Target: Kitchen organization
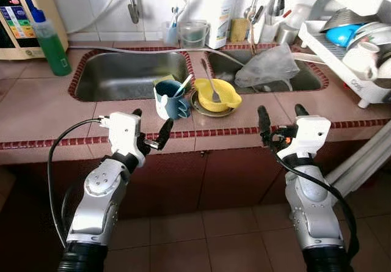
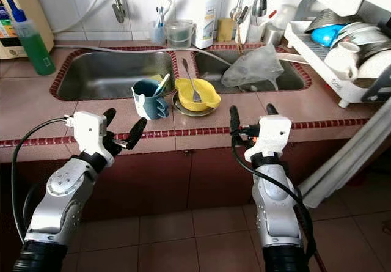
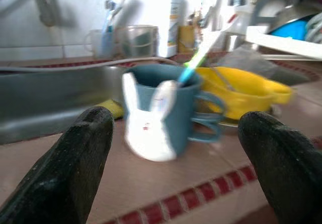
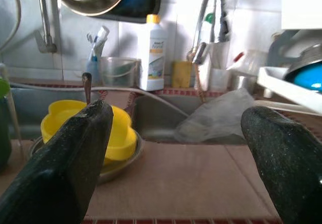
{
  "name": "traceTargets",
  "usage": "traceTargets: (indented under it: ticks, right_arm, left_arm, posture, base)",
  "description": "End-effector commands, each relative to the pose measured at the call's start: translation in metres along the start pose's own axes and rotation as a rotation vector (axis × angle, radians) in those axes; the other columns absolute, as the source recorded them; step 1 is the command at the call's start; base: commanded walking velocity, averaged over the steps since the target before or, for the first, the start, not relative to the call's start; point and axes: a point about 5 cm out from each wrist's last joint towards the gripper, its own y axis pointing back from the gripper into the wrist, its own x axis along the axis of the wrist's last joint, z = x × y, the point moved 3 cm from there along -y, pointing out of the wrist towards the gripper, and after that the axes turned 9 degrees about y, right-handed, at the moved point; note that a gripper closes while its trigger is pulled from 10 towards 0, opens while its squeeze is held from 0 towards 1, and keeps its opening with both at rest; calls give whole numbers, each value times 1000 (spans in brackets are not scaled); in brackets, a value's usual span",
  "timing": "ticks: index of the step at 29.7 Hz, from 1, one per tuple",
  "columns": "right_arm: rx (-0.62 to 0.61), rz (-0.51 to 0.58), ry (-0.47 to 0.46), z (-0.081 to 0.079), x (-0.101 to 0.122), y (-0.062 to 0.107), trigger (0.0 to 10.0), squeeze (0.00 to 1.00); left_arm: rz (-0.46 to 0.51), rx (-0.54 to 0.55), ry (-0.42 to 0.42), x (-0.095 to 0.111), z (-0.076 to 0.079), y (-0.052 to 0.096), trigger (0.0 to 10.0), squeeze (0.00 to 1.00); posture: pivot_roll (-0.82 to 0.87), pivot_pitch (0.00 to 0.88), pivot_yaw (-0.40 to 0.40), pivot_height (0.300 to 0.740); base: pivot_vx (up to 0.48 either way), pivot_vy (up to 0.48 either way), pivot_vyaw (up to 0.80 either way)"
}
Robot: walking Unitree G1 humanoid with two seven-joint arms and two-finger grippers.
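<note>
A blue mug (image 1: 170,99) with white rabbit ears and a toothbrush in it stands on the tiled counter in front of the left sink's right end. Beside it, to the right, a yellow bowl (image 1: 218,95) holding a fork rests on a small metal plate. My left gripper (image 1: 151,128) is open at the counter's front edge, just short of the mug (image 3: 161,111), which sits between its fingers in the left wrist view. My right gripper (image 1: 282,120) is open too, at the counter edge to the right of the bowl (image 4: 88,129).
Two steel sinks lie behind: the left sink (image 1: 131,75) and the right sink (image 1: 269,79) with a crumpled clear bag (image 1: 267,66). A white dish rack (image 1: 348,52) of crockery stands at right. A green bottle (image 1: 51,46) stands far left. Cups and a detergent bottle (image 1: 222,16) line the wall.
</note>
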Motion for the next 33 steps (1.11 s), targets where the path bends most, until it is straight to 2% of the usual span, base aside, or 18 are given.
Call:
traceTargets:
  ticks: [1, 10, 14, 19, 31, 33]
  right_arm:
    - [-1, 6, -5, 0, 2, -2, 10000, 0]
    - [-1, 6, -6, 0, 2, -1, 10000, 0]
    - [-2, 9, -7, 0, 2, -1, 10000, 0]
    - [-1, 9, -9, 1, 2, -1, 10000, 0]
    - [20, 8, -10, -3, 2, -1, 10000, 0]
    - [24, 9, -7, -2, 2, -2, 10000, 0]
  left_arm:
    - [12, -10, -1, 5, 2, -2, 10000, 0]
    - [14, -9, 2, 6, 2, -3, 10000, 0]
    - [79, -5, 39, 17, 3, -1, 10000, 0]
    - [106, -25, 9, 25, 5, 0, 10000, 0]
    - [102, -169, -62, 30, 34, 0, 10000, 0]
    - [100, -205, -84, 30, 44, -1, 10000, 0]
  posture:
    - [-55, 25, -10, 740]
    - [-54, 28, -11, 740]
    - [-54, 28, -11, 740]
    - [-52, 32, -11, 740]
    - [-53, 38, -8, 740]
    - [-53, 36, -6, 740]
  base:
    - [480, 0, 0]
    - [429, 0, 0]
    - [0, 0, 0]
    - [0, 0, 0]
    - [0, 0, 0]
    - [0, 0, 0]
